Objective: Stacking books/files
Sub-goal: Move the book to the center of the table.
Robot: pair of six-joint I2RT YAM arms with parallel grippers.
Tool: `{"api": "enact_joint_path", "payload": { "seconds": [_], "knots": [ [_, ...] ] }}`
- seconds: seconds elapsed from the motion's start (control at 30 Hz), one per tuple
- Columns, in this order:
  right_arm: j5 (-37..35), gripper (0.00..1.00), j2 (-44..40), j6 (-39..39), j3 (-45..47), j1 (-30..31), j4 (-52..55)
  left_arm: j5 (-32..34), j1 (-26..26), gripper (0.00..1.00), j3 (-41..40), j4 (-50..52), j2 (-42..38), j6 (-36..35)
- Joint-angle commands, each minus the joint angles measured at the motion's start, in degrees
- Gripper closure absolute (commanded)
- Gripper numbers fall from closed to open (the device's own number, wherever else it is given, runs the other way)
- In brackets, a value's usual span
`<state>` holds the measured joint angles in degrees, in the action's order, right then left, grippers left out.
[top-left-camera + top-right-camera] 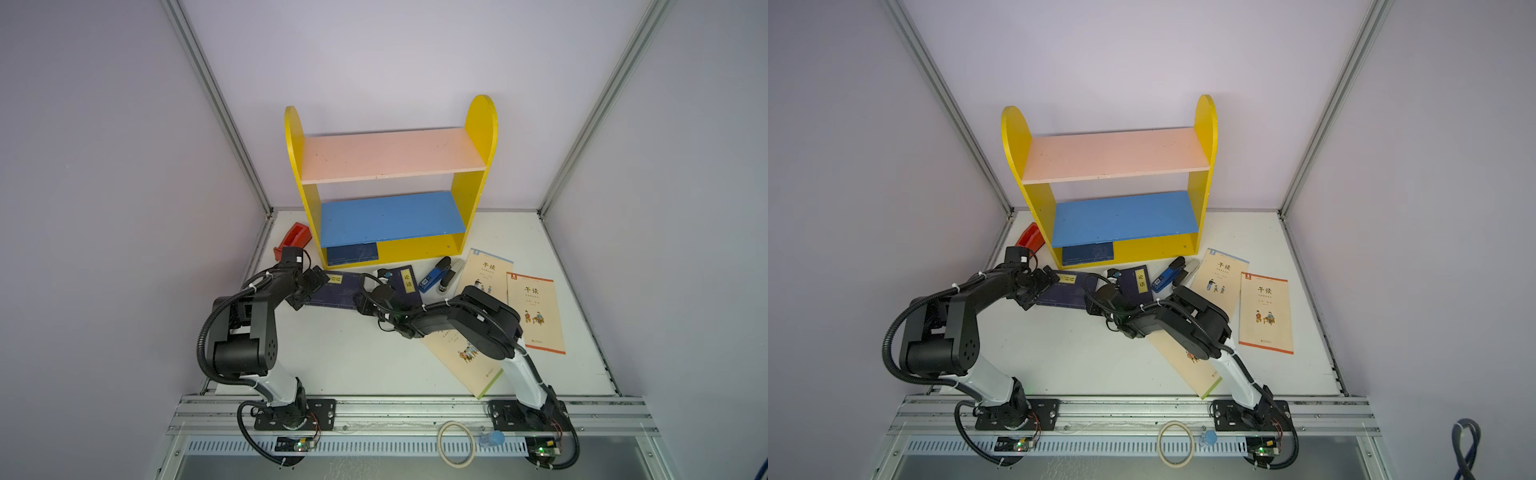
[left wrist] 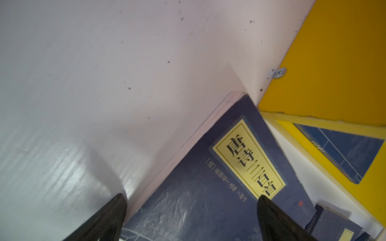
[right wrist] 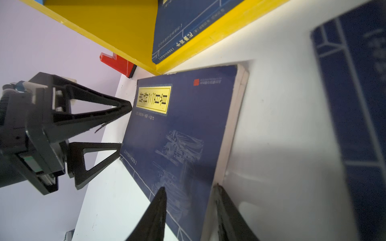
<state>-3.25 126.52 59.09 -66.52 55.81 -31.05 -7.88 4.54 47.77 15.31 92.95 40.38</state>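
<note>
Lying flat on the white tabletop, a navy paperback with a yellow title label sits at the centre of both top views, just below the front edge of the yellow shelf unit and between the two arms. The left end effector is at the book's left edge with its fingers spread wide. It is released and holds nothing, and its tips are right at the edge. The right end effector reaches the opposite side. One finger is over the cover and the other is beside the pale page edge, so the edge lies between them, but I cannot tell whether they are pinching it.

A second navy paperback lies just right of the first, partly hidden by the right wrist. A third rests on the shelf unit's bottom board, at its left end.

Three cream paperbacks lie at centre right of the top views — one nearest the shelf, one further right, and one lower down, partly under the right arm. A blue-and-black stapler lies between the navy and cream books.
</note>
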Motion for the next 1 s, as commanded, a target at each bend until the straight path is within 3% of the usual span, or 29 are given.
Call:
{"api": "enact_joint_path", "payload": {
  "seconds": [0.0,0.4,0.6,0.77,0.97],
  "knots": [
    [0.1,0.64,-3.0,3.2,4.2,1.6,0.1,-12.8,-1.4,0.0,-5.2,4.7,-2.1,5.4],
    [-6.2,0.66,-14.1,9.7,22.0,6.4,-1.6,-6.3,-11.4,0.0,-26.5,3.5,-29.4,17.2],
    [-7.3,0.66,-17.7,11.7,26.0,8.8,-2.2,-7.1,-13.1,0.0,-29.7,5.5,-34.1,17.2],
    [-9.0,0.64,-21.9,11.3,25.8,8.4,5.4,0.4,-12.5,0.0,-28.3,14.5,-38.7,16.3],
    [-12.0,0.59,-27.1,14.7,26.8,7.8,13.4,-1.3,-9.7,0.0,-27.6,13.2,-38.7,14.1]
  ]
}}
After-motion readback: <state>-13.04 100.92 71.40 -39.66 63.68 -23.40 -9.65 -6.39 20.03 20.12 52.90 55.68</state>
